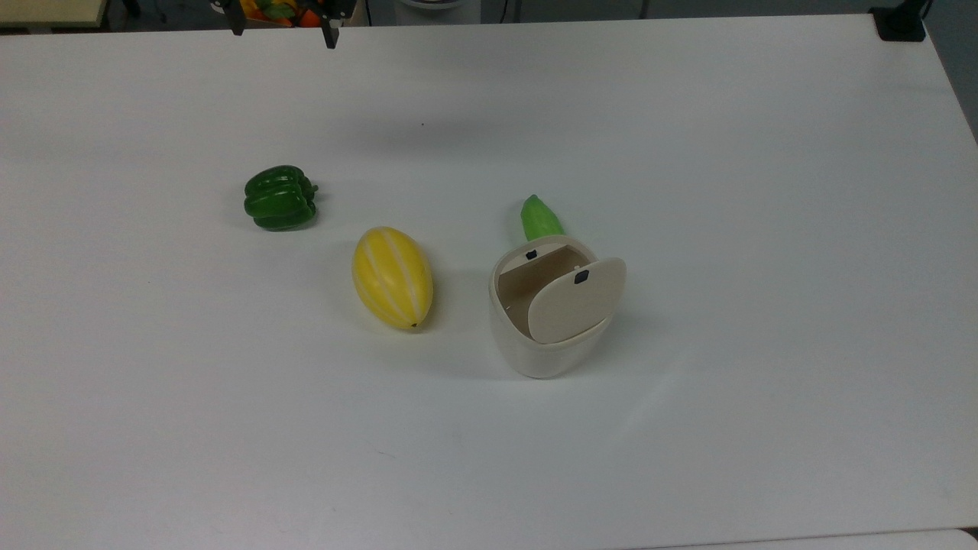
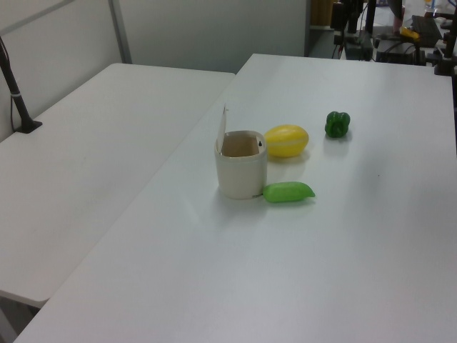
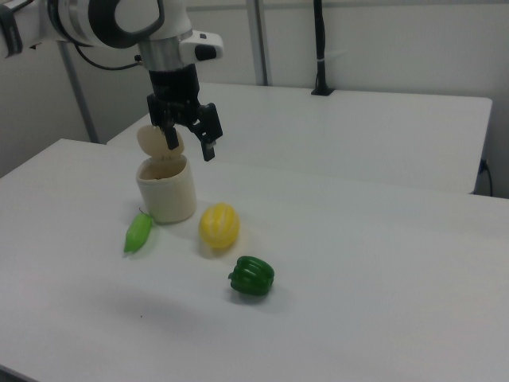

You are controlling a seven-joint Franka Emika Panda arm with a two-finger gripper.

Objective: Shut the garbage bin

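A broad white table (image 1: 688,137) fills the scene, with a second white table (image 2: 93,128) pushed against it on the left view's left and pale partition walls behind. In the right view the Panda arm (image 3: 119,20) reaches in from the upper left, and its gripper (image 3: 189,143) hangs in the air with its two black fingers (image 3: 208,137) spread apart, nothing between them. Well below and far off to the side of the gripper stands the garbage bin (image 3: 167,191), a cream-white tub resting upright on the table. Its beige lid (image 3: 157,141) is raised on its hinge and stands up behind the gripper as the right view shows it; no finger touches the lid. In the top view the bin (image 1: 535,347) is open, the lid (image 1: 573,302) tilted up with a small black square mark near its upper edge, and the beige inside visible. Lower than the gripper and toward the right view's right lies a yellow melon (image 3: 219,226), just beside the bin but apart from it. A light green pea pod (image 3: 138,232) lies against the base of the bin on the right view's left. A green bell pepper (image 3: 252,277) sits nearer to the gripper than the melon, toward the right view's lower right, well apart from the bin.
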